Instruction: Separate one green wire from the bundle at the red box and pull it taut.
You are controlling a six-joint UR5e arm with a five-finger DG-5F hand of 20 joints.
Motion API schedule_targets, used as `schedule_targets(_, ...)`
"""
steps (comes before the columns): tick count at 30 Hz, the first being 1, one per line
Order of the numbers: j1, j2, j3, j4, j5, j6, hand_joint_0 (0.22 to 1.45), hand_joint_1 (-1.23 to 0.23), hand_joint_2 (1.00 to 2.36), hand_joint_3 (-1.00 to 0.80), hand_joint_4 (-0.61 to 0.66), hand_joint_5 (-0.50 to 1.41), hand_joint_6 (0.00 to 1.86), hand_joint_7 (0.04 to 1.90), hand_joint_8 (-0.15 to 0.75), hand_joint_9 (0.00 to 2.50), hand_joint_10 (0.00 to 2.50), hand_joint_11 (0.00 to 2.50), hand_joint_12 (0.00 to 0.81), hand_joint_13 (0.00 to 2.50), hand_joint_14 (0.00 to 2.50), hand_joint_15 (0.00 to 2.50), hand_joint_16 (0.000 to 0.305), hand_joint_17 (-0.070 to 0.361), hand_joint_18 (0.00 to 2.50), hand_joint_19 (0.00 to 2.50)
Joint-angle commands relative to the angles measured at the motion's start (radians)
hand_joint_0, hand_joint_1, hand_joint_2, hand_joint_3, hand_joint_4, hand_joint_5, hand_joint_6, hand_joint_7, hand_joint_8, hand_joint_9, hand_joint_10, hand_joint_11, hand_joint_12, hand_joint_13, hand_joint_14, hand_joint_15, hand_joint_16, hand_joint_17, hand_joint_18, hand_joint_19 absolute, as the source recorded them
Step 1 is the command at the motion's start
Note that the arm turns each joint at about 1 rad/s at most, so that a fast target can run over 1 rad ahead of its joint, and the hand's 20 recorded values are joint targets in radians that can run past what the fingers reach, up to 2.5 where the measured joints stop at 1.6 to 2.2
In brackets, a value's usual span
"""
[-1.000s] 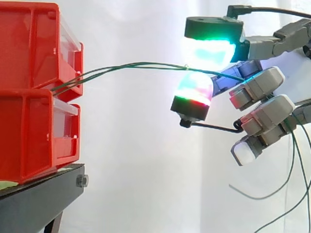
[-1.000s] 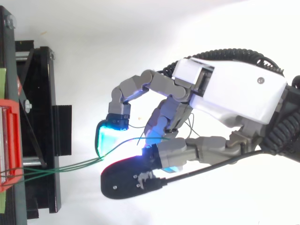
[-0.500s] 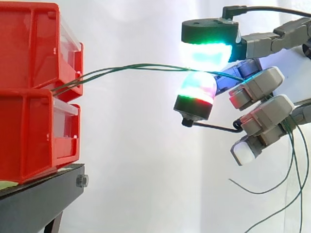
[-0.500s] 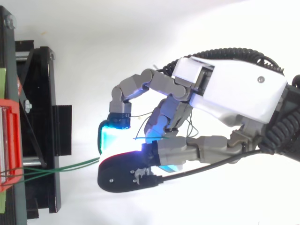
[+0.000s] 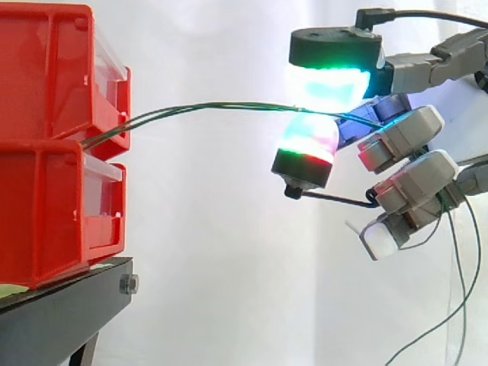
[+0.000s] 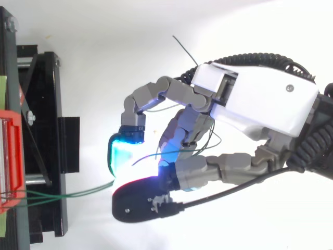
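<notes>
Since the side view looks level across the work, it gives me the stack: two red bins, an upper bin (image 5: 46, 69) on a lower bin (image 5: 46, 213), at the left on the black stand (image 5: 69, 313), before the white curtain (image 5: 206, 244).

The green wires (image 5: 229, 104) leave the seam between the two bins at their front edge. They rise in a shallow arc and run right into the hand (image 5: 419, 179).

Side view, grip: two glowing pads (image 5: 328, 84) are closed on the wires, one above and one below. The rest of the fingers are curled beneath. The hand is gripping the wires in a pinch.

Wire state: bowed, not straight.

Count: at least two strands lie together in the span. I cannot tell whether there is a third.

Side view, lower right: loose wire tails (image 5: 457, 297) hang below the hand.

Top view adds the plan layout. The wires (image 6: 78, 193) cross the stand (image 6: 44, 130) near its lower edge and meet the pads just past its right edge. The white body of the hand (image 6: 255, 99) sits well right of the stand. One red bin (image 6: 10, 156) shows at the left edge. One thin wire end (image 6: 182, 47) sticks out beyond the back of the hand.

Room: open air lies between the bins' front edge and the pads, crossed by the wires. There is open curtain below the hand.
</notes>
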Motion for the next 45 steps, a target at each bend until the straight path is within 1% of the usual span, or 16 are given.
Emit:
schedule_targets(1, 0.000, 0.000, 0.001, 0.000, 0.000, 0.000, 0.70, -0.90, 1.00, -0.44, 0.01, -0.16, 0.92, 1.02, 0.228, 1.39, 0.01, 1.54, 0.321, 1.32, 0.02, 1.33, 0.049, 0.111, 0.72, 0.61)
schedule_targets(5, 0.000, -0.001, -0.001, 0.000, 0.000, 0.000, 0.71, -0.91, 1.00, -0.49, 0.01, -0.16, 0.92, 1.02, 0.226, 1.38, 0.01, 1.54, 0.322, 1.32, 0.03, 1.32, 0.049, 0.110, 0.72, 0.60)
schedule_targets(10, 0.000, -0.001, -0.001, 0.000, 0.002, 0.000, 0.71, -0.91, 1.00, -0.50, 0.02, -0.16, 0.92, 1.02, 0.226, 1.38, 0.01, 1.54, 0.321, 1.32, 0.03, 1.32, 0.049, 0.110, 0.73, 0.60)
schedule_targets(15, 0.000, 0.000, -0.001, 0.000, 0.002, 0.000, 0.67, -0.90, 1.00, -0.50, 0.05, -0.16, 0.92, 1.01, 0.231, 1.38, 0.01, 1.53, 0.322, 1.32, 0.02, 1.32, 0.049, 0.109, 0.73, 0.61)
schedule_targets(19, 0.000, 0.000, -0.001, 0.000, 0.003, 0.000, 0.64, -0.85, 1.00, -0.50, 0.04, -0.15, 0.91, 1.04, 0.235, 1.41, 0.01, 1.52, 0.323, 1.33, 0.02, 1.32, 0.048, 0.108, 0.73, 0.63)
schedule_targets(24, 0.000, 0.000, -0.001, 0.000, 0.005, -0.002, 0.68, -0.88, 1.00, -0.46, -0.02, -0.15, 0.92, 1.10, 0.221, 1.39, 0.01, 1.53, 0.324, 1.33, 0.02, 1.33, 0.048, 0.109, 0.74, 0.62)
schedule_targets(26, 0.000, -0.001, -0.001, 0.003, 0.006, -0.002, 0.71, -0.92, 1.00, -0.45, -0.03, -0.16, 0.92, 1.07, 0.221, 1.38, 0.01, 1.51, 0.322, 1.31, 0.03, 1.31, 0.048, 0.109, 0.73, 0.61)
schedule_targets(27, 0.000, -0.001, -0.001, 0.003, 0.006, -0.002, 0.72, -0.94, 1.00, -0.46, -0.02, -0.17, 0.93, 1.04, 0.221, 1.34, 0.01, 1.49, 0.320, 1.30, 0.03, 1.31, 0.049, 0.109, 0.73, 0.59)
schedule_targets(30, 0.000, 0.000, -0.001, 0.003, 0.006, -0.002, 0.74, -0.95, 1.00, -0.50, -0.01, -0.17, 0.93, 1.05, 0.212, 1.33, 0.01, 1.49, 0.319, 1.29, 0.03, 1.30, 0.048, 0.108, 0.71, 0.57)
schedule_targets(36, 0.002, -0.001, -0.002, 0.000, 0.008, 0.000, 0.75, -0.96, 1.00, -0.50, 0.01, -0.17, 0.93, 1.01, 0.213, 1.32, 0.01, 1.47, 0.320, 1.28, 0.03, 1.29, 0.048, 0.108, 0.71, 0.57)
schedule_targets(38, 0.002, 0.000, -0.002, 0.000, 0.008, 0.000, 0.72, -0.97, 1.00, -0.50, 0.04, -0.17, 0.93, 0.99, 0.214, 1.31, 0.01, 1.48, 0.321, 1.28, 0.03, 1.30, 0.048, 0.108, 0.71, 0.57)
schedule_targets(40, 0.003, -0.001, -0.002, 0.000, 0.008, 0.002, 0.68, -0.95, 1.00, -0.50, 0.05, -0.17, 0.93, 0.97, 0.216, 1.32, 0.01, 1.48, 0.324, 1.28, 0.03, 1.30, 0.048, 0.108, 0.71, 0.58)
schedule_targets(41, 0.003, 0.000, -0.002, 0.000, 0.008, 0.002, 0.62, -0.91, 1.00, -0.50, 0.06, -0.16, 0.92, 0.98, 0.225, 1.34, 0.01, 1.48, 0.331, 1.30, 0.02, 1.30, 0.048, 0.108, 0.71, 0.60)
schedule_targets(42, 0.003, -0.001, -0.001, 0.000, 0.008, 0.002, 0.60, -0.89, 1.00, -0.50, 0.06, -0.16, 0.92, 0.97, 0.226, 1.35, 0.01, 1.49, 0.331, 1.30, 0.02, 1.30, 0.048, 0.109, 0.71, 0.61)
schedule_targets(43, 0.003, 0.000, -0.001, 0.000, 0.008, 0.002, 0.55, -0.83, 1.00, -0.50, 0.07, -0.16, 0.91, 0.97, 0.248, 1.37, 0.01, 1.50, 0.341, 1.32, 0.02, 1.30, 0.050, 0.113, 0.73, 0.61)
schedule_targets(45, 0.003, 0.000, -0.002, 0.000, 0.008, 0.002, 0.52, -0.78, 1.00, -0.50, 0.08, -0.15, 0.90, 0.97, 0.250, 1.40, 0.01, 1.48, 0.348, 1.33, 0.02, 1.30, 0.052, 0.117, 0.74, 0.61)
